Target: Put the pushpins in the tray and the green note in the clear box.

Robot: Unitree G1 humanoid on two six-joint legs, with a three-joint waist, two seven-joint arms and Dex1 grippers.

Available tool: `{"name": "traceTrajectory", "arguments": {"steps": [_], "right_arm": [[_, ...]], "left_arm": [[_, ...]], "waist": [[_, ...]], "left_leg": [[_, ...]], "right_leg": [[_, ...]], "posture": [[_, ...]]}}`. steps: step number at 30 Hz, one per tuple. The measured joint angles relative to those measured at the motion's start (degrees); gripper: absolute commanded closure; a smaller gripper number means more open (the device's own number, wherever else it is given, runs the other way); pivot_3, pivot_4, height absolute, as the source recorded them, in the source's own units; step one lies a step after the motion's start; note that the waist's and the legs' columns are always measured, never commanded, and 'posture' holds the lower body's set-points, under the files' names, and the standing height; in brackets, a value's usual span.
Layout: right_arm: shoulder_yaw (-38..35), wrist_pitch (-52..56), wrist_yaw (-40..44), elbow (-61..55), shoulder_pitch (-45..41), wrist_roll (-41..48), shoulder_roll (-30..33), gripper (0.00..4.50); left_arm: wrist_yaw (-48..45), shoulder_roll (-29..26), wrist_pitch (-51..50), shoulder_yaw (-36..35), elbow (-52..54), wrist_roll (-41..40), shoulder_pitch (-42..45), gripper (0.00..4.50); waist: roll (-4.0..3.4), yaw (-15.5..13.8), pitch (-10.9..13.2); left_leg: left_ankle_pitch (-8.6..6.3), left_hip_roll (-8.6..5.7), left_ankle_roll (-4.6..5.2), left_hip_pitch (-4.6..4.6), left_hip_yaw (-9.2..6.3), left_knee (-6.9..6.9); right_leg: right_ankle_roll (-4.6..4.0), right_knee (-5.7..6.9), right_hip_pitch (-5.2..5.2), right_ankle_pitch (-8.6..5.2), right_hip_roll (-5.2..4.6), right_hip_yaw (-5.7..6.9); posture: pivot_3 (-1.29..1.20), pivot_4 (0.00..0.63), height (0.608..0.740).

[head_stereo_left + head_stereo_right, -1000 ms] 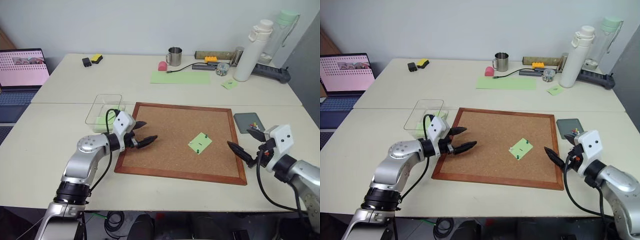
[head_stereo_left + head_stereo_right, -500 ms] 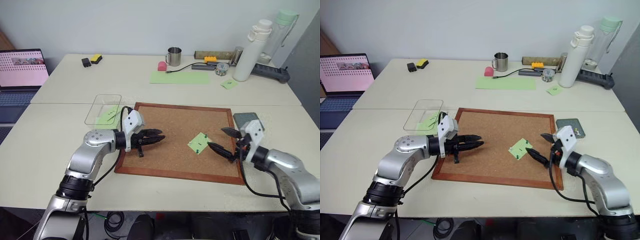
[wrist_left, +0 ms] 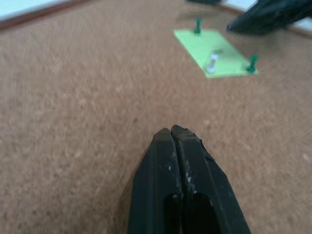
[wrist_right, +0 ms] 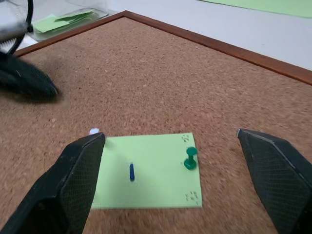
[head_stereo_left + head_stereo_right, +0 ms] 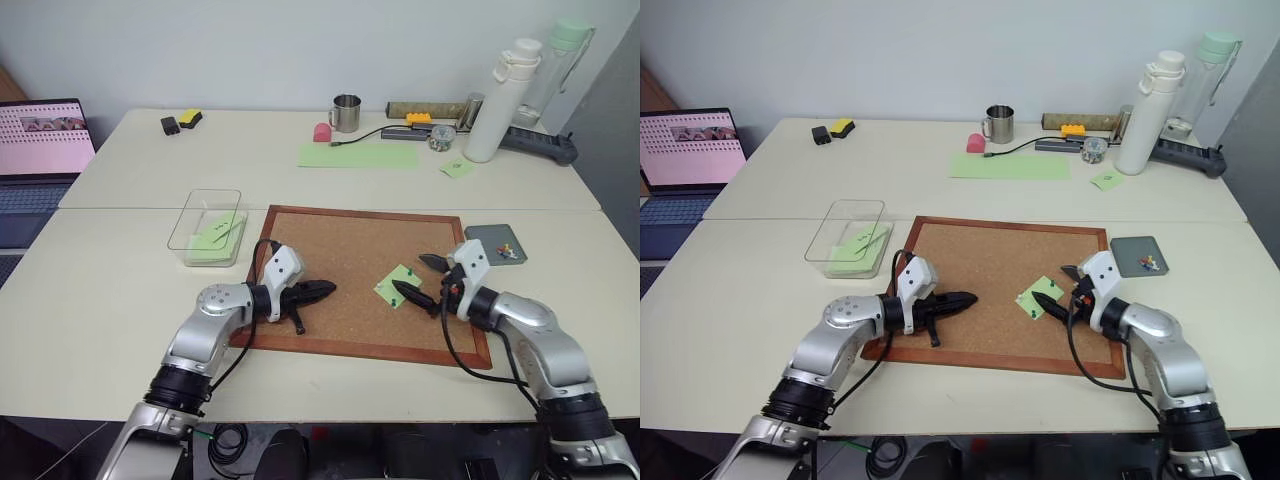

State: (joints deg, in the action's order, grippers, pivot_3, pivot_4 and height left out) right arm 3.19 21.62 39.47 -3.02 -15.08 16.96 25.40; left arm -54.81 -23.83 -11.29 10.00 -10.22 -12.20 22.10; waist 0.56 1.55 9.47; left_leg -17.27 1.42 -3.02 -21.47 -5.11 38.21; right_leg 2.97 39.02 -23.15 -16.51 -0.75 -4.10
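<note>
The green note (image 5: 403,275) lies on the cork board (image 5: 340,250), right of its middle, held by green pushpins (image 4: 190,158); two of them show in the left wrist view (image 3: 197,24). My right gripper (image 5: 410,273) is open, low over the board, with one finger on each side of the note (image 4: 151,175). My left gripper (image 5: 330,289) is shut on nothing, pointing at the note from the board's left part (image 3: 171,130). The dark grey tray (image 5: 490,240), right of the board, holds a few pushpins (image 5: 507,250). The clear box (image 5: 200,205), left of the board, has green paper in it.
At the far side stand a metal mug (image 5: 347,112), a white bottle (image 5: 497,100), a power strip (image 5: 540,145), a long green sheet (image 5: 358,154) and a small green scrap (image 5: 458,168). A laptop (image 5: 40,135) sits at the far left.
My left gripper has shut and dropped lower, moving right over the board. My right gripper, still open, has come in from the board's right edge to the note.
</note>
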Motion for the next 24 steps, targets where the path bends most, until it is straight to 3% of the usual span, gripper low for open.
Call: {"name": "traceTrajectory", "arguments": {"steps": [3, 6, 24], "right_arm": [[0.23, -1.15, -0.03, 2.68, -1.26, -0.56, -0.63, 0.00], [0.19, -1.81, -0.02, 4.89, -1.91, -0.66, -1.11, 0.47], [-1.50, -2.39, -0.71, 5.92, -1.88, -0.39, -1.33, 4.31]], "left_arm": [[0.20, 0.52, 1.50, 0.37, -0.80, 0.69, -0.01, 4.45], [0.32, 0.78, 1.84, 0.44, -0.93, 1.14, -0.03, 4.50], [0.39, 0.86, 1.70, 0.02, -0.83, 1.51, -0.15, 4.50]], "waist": [[-0.10, -0.10, -0.11], [-0.15, -0.11, -0.17], [-0.19, -0.08, -0.20]], "left_leg": [[0.00, -0.07, 0.00, 0.01, 0.00, 0.01], [0.00, -0.07, 0.00, 0.03, -0.02, 0.02], [0.00, -0.08, 0.01, 0.03, -0.02, 0.01]], "right_leg": [[0.00, 0.00, 0.04, 0.00, -0.08, 0.00], [0.01, 0.01, 0.08, 0.00, -0.08, 0.02], [0.01, 0.00, 0.08, 0.00, -0.09, 0.01]], "posture": [[0.00, 0.150, 0.740], [0.00, 0.150, 0.740], [0.00, 0.150, 0.740]]}}
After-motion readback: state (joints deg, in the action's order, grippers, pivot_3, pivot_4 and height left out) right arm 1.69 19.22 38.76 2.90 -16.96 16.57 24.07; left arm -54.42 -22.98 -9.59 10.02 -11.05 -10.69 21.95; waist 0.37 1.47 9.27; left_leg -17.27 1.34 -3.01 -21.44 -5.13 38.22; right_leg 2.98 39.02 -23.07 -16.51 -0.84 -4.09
